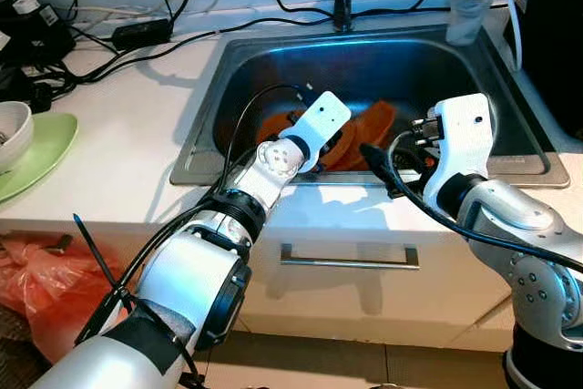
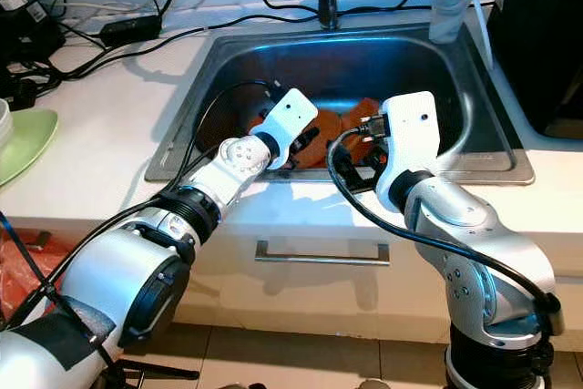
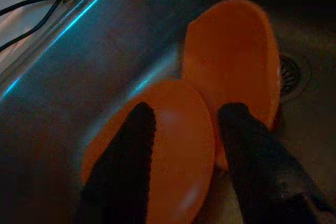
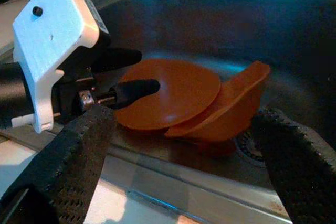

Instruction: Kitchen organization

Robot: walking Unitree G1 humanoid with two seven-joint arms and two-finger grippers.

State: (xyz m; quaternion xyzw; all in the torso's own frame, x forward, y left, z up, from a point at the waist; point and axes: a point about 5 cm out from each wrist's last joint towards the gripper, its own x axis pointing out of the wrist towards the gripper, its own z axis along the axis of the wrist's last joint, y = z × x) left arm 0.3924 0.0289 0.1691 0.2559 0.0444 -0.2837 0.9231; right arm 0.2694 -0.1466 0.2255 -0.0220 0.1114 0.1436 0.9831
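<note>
Left gripper (image 4: 123, 72) straddles orange plate (image 4: 173, 93); drain (image 3: 290, 74) beside bowl (image 3: 236, 61).

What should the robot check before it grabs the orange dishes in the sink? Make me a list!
1. Left claw open: ok, its fingers are spread over the orange plate.
2. Right claw open: ok, fingers wide apart, at the sink's near edge.
3. Plate free to lift: not ok, its edge lies on the tilted orange bowl.
4. Claws apart from each other: ok, a gap shows between them.
5. Cables on the counter out of the way: ok, they lie behind the sink.
6. Dishes dry: cannot tell.
</note>
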